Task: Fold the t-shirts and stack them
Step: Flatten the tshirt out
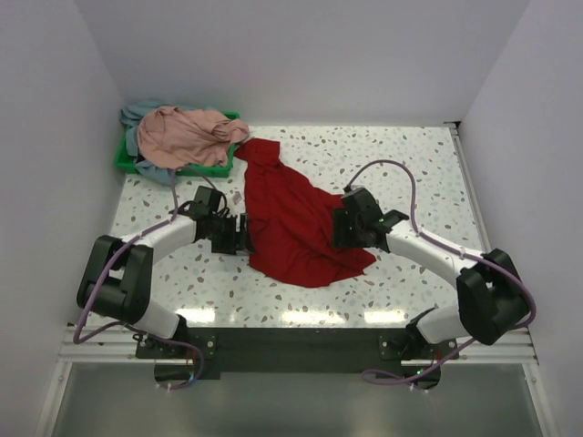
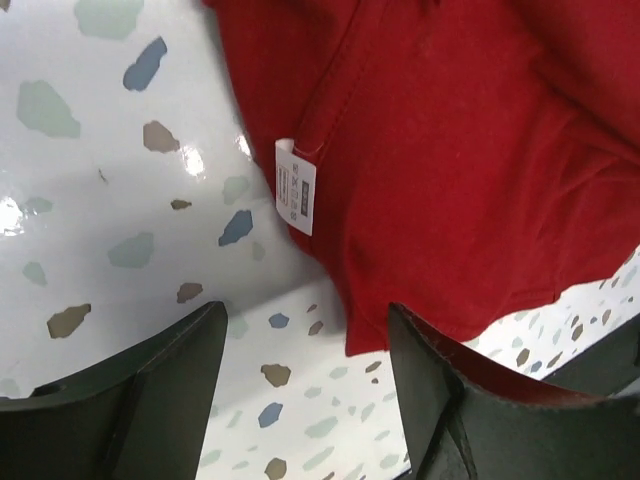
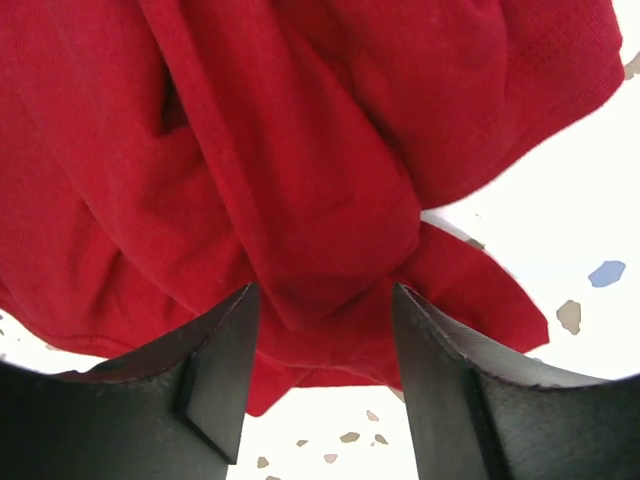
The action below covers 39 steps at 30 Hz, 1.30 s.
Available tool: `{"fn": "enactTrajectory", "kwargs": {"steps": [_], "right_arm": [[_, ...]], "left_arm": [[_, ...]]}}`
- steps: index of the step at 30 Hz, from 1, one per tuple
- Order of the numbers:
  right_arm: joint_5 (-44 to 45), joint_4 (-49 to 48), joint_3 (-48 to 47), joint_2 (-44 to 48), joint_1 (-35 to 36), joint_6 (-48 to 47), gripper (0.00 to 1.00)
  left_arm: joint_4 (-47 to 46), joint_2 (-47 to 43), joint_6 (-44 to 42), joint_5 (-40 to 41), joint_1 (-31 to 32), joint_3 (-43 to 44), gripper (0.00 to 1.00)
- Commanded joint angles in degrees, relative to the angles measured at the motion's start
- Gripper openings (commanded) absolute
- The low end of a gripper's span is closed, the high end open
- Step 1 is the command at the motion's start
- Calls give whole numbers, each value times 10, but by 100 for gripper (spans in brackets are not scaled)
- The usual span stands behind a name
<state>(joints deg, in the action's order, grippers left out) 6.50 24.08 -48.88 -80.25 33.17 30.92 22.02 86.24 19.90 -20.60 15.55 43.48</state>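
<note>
The bright red t-shirt (image 1: 291, 218) lies crumpled in the middle of the speckled table. My left gripper (image 1: 239, 232) sits at its left edge, jaws open. In the left wrist view the shirt's hem (image 2: 450, 130) with a white label (image 2: 296, 186) reaches the right finger (image 2: 440, 400), and mostly bare table shows in the left gripper (image 2: 305, 360). My right gripper (image 1: 342, 228) is at the shirt's right edge. Its jaws stand open around a bunched fold of red cloth (image 3: 300, 150), unpinched, inside the right gripper (image 3: 325, 330). The pink t-shirt (image 1: 187, 132) lies heaped over the grey-blue one (image 1: 137, 114).
A green tray (image 1: 123, 162) at the back left corner holds the pink and grey-blue shirts. White walls close in the table at the back and both sides. Bare speckled tabletop (image 1: 410, 173) spreads to the right and front of the red shirt.
</note>
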Motion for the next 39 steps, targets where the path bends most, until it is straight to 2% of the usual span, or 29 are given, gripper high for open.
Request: {"fn": "enactTrajectory", "kwargs": {"steps": [1,8,16,21,25,28,31,32,33,36,37,38,39], "right_arm": [[11,-23,-35,-8,11,3,57],[11,-6,-37,-21,17,5,54],[4,11,-31,-28,21,19,53],[-15,0,-33,-45,22,20,50],[-24,7,-40,-64,25,25,47],[-6,4,-30,-55,27,37,43],[-3,-1,-20,-46,28,42,39],[-3,-1,-21,-44,27,45,37],[-3,-1,-21,-44,27,47,34],[3,4,-26,-36,28,52,17],[7,12,-27,-33,27,56,6],[17,17,-31,-22,27,57,1],[21,28,-33,-16,27,57,0]], "left_arm": [[-16,16,-3,-45,4,-5,70],[-19,46,-6,-66,11,-2,67],[-3,47,-8,-52,27,-12,65],[-1,45,-8,-44,28,-21,58],[7,46,-13,-41,31,-23,56],[1,49,-14,-39,31,-31,52],[-14,53,-15,-50,33,-33,30],[-17,53,-15,-54,32,-33,18],[-23,54,-14,-59,32,-32,14],[-16,55,-20,-46,31,-1,2],[-13,54,-21,-42,29,12,0],[-8,53,-22,-37,28,26,0],[-3,53,-22,-30,26,55,0]]}}
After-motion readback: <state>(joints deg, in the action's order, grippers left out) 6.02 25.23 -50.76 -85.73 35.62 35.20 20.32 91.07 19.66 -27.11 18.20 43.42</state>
